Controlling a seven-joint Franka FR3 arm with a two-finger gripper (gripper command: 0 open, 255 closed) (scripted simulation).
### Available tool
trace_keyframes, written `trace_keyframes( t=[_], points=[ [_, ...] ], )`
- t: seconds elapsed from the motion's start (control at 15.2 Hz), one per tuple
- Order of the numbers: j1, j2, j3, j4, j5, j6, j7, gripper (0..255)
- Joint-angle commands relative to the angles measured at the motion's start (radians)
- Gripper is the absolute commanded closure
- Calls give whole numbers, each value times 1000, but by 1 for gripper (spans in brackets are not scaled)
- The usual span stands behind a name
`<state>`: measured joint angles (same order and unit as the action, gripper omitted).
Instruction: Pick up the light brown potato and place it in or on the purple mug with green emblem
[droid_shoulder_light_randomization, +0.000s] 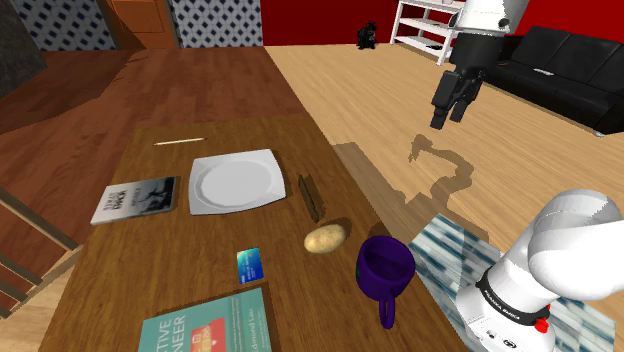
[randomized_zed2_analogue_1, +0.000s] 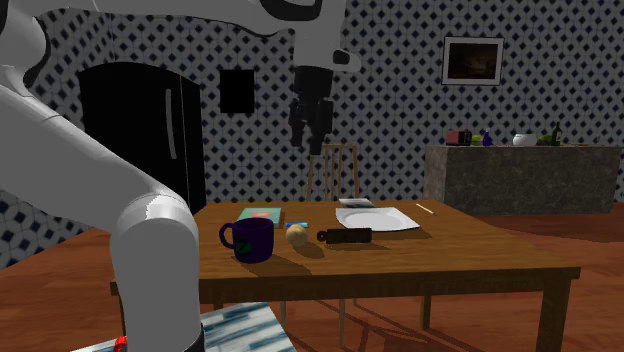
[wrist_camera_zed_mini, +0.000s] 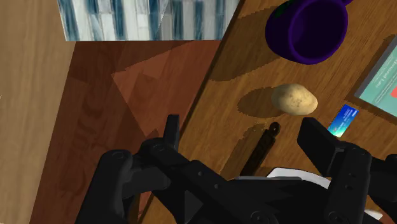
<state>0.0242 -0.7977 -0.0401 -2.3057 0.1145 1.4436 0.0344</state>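
Potato (droid_shoulder_light_randomization: 325, 238), light brown, lies on the wooden table (droid_shoulder_light_randomization: 140, 260) just beside the purple mug (droid_shoulder_light_randomization: 385, 265) but not touching it. A white plate (droid_shoulder_light_randomization: 235, 182) sits farther off. We see the gripper (droid_shoulder_light_randomization: 448, 118) hanging high up, well clear of the table top. Its fingers (wrist_camera_zed_mini: 318, 143) stand wide apart with nothing between them, and they touch neither potato nor mug.

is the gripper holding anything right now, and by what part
Nothing: the gripper hangs open in the air, and the potato lies on the table.
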Motion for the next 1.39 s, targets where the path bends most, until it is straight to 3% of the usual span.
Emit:
trace_keyframes(
  t=[0.0, 0.59, 1.32],
  points=[
    [0, 0, 0, 0, 0, 0, 0, 0],
    [127, 203, 81, -60, 10, 245, -167, 0],
    [260, 493, 200, -57, -9, 514, -336, 0]
  ],
)
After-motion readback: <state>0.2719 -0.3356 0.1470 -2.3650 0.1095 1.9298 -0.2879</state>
